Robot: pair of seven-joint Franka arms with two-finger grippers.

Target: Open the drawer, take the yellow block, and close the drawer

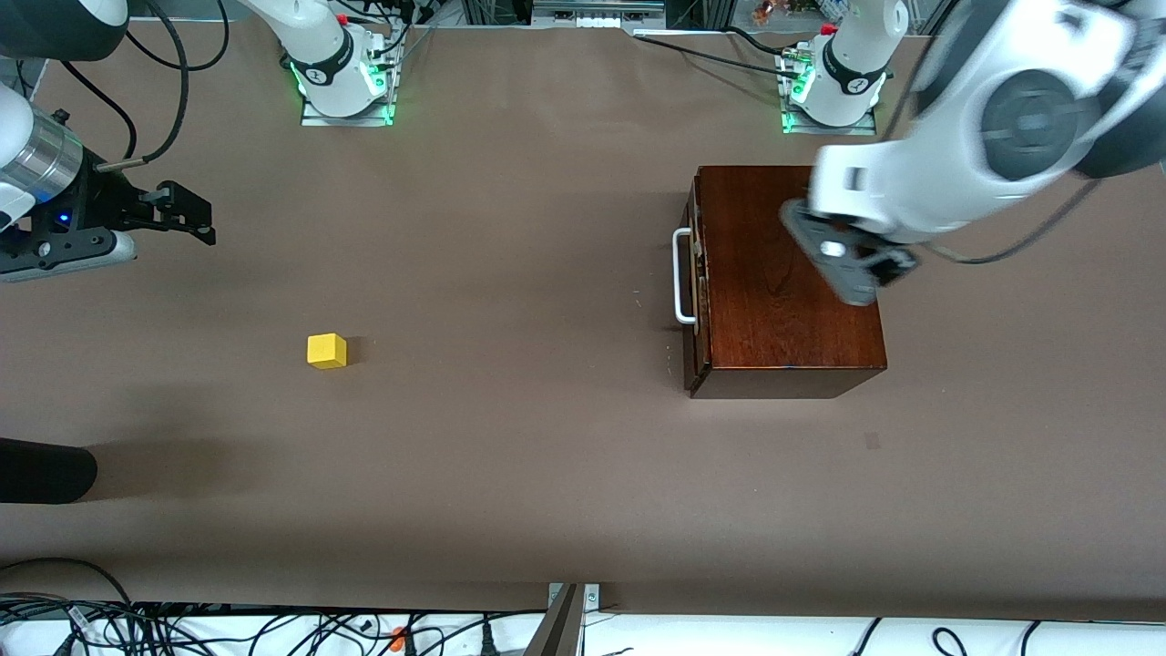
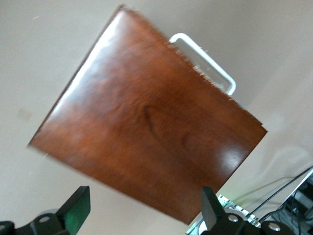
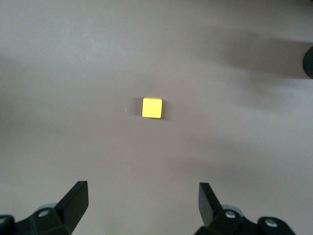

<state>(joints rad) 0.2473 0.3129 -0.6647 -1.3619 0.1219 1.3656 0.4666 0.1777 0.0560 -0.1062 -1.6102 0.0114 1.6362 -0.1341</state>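
Note:
The dark reddish-brown wooden box (image 1: pixel 783 273) stands toward the left arm's end of the table. Its drawer (image 1: pixel 698 273) looks pushed in, and its white bar handle (image 1: pixel 681 278) faces the right arm's end. The yellow block (image 1: pixel 326 351) lies on the bare table toward the right arm's end, outside the box. My left gripper (image 1: pixel 852 273) hangs over the box top, open and empty; its wrist view shows the box top (image 2: pixel 146 122), the handle (image 2: pixel 205 61) and the gripper (image 2: pixel 144 213). My right gripper (image 1: pixel 208 221) is open and empty in the air; its wrist view shows the gripper (image 3: pixel 142 203) and the block (image 3: pixel 152 108).
A black rounded object (image 1: pixel 46 469) juts in at the table's edge at the right arm's end, nearer to the front camera than the block; it also shows in the right wrist view (image 3: pixel 308 61). Cables lie along the table's front edge (image 1: pixel 273 629).

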